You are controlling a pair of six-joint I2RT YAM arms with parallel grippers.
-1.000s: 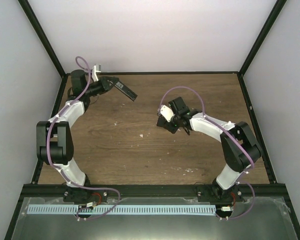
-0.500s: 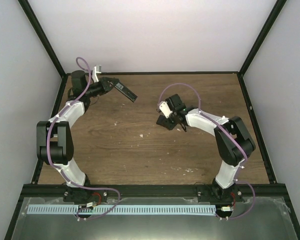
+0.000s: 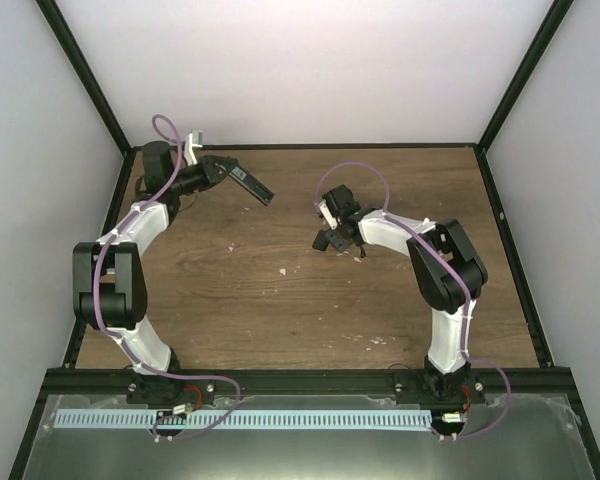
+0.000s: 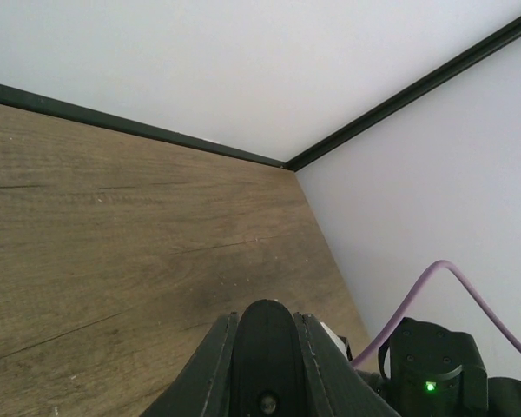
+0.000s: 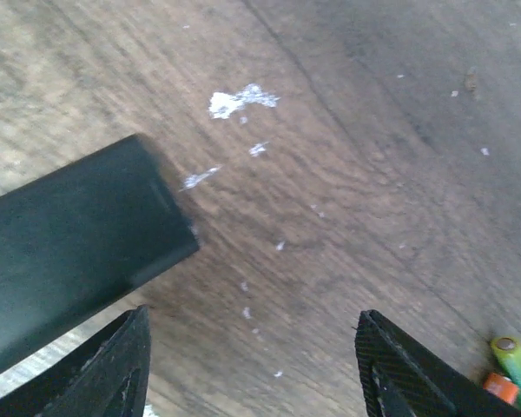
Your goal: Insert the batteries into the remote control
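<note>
Long, smooth black remote control [image 3: 252, 183] pinched tight in the left hand [image 3: 223, 168] above the scratchy wooden desk [image 3: 280, 300], right hand [image 5: 252, 356] spread open low near little round orange-and-green batteries [image 5: 512, 361], half cut off.

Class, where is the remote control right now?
In the top view, the remote control is at the far left of the table, gripped at one end by the left gripper.

**Brown Wood, Black Remote**

The table [image 3: 280, 310] is brown wood with dark lines and white specks. The remote [image 3: 252, 182] is black. The batteries [image 5: 514, 367], lower right in the right wrist view, are green and orange. The cables [image 4: 441, 264] are purple.
</note>
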